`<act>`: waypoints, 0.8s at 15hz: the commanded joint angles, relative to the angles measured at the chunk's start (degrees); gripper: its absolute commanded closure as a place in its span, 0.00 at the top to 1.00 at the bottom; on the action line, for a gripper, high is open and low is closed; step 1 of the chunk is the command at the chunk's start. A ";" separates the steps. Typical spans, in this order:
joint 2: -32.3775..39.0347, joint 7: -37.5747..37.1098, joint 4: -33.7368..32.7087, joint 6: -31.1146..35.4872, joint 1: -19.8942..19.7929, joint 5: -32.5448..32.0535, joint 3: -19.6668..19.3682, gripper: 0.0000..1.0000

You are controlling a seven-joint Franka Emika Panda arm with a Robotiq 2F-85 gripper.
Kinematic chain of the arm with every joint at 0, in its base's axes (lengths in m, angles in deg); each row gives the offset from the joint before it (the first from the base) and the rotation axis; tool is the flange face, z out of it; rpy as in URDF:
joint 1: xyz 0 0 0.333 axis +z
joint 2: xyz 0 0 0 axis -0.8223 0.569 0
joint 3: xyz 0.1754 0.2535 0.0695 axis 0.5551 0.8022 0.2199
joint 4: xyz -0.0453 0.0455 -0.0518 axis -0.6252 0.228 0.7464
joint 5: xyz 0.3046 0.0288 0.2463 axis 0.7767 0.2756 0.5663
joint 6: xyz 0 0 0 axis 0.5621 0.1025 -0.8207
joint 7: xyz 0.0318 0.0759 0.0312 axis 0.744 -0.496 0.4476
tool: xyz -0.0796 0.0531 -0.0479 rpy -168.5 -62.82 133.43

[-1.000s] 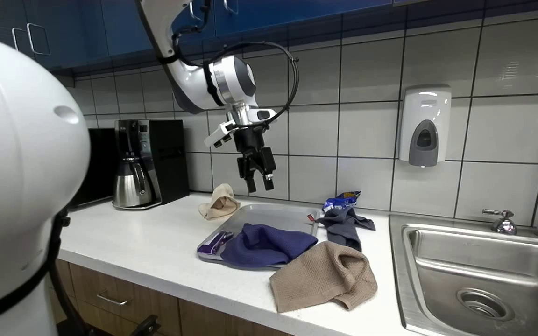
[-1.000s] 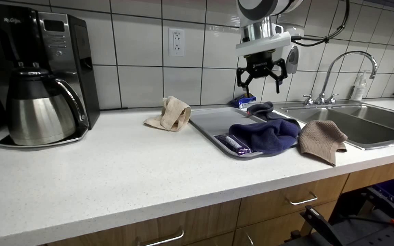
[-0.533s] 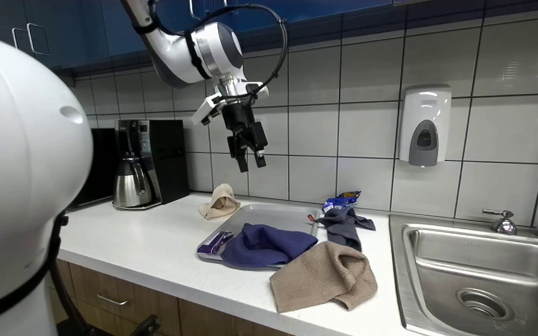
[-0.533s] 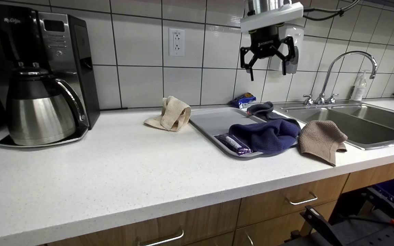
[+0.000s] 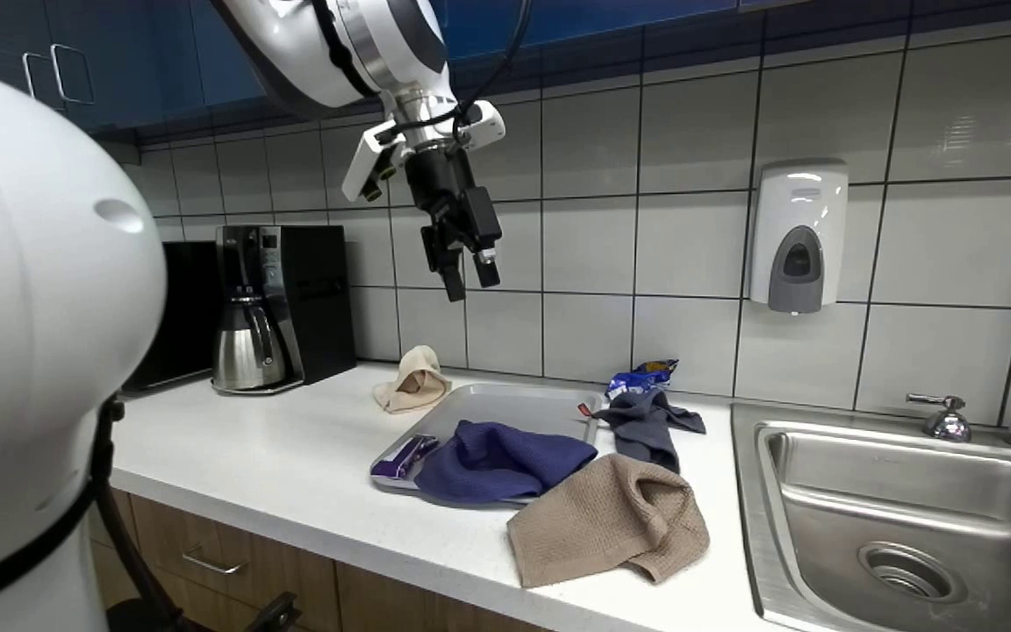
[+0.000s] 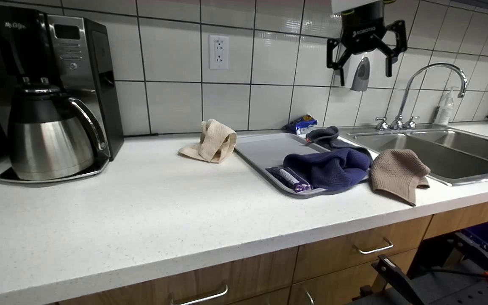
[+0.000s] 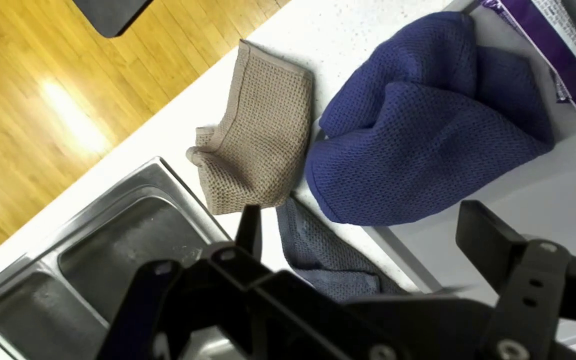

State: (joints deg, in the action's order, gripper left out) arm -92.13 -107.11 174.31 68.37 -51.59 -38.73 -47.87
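My gripper (image 5: 472, 286) is open and empty, high above the counter; it also shows open in an exterior view (image 6: 365, 79) and the wrist view (image 7: 361, 207). Below it, a dark blue-purple cloth (image 7: 418, 150) lies crumpled on the front of a grey tray (image 5: 514, 402). A purple-wrapped snack (image 6: 288, 178) lies beside that cloth on the tray. A brown cloth (image 7: 268, 125) lies on the counter next to the tray. A dark grey cloth (image 7: 323, 245) lies along the tray's sink side, partly hidden by the gripper in the wrist view. The gripper touches nothing.
A beige cloth (image 6: 212, 142) lies left of the tray in both exterior views. A blue packet (image 5: 641, 377) rests by the wall. A steel sink (image 5: 764, 527), a coffee maker (image 6: 49, 127), a soap dispenser (image 5: 799, 237) and blue overhead cabinets (image 5: 593, 31) surround the counter.
My open gripper has risen higher. It has shifted slightly left in one exterior view and right, looking larger, in another. The cloths, tray and packets have not moved.
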 commanded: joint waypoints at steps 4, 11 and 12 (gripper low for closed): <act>-4.82 2.74 3.49 0.09 -4.10 1.17 0.78 1.00; -5.38 2.79 4.07 0.10 -4.15 1.32 0.83 1.00; -5.38 2.79 4.07 0.10 -4.15 1.33 0.83 1.00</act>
State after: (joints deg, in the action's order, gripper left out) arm -97.50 -104.92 178.42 68.38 -53.72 -38.10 -48.91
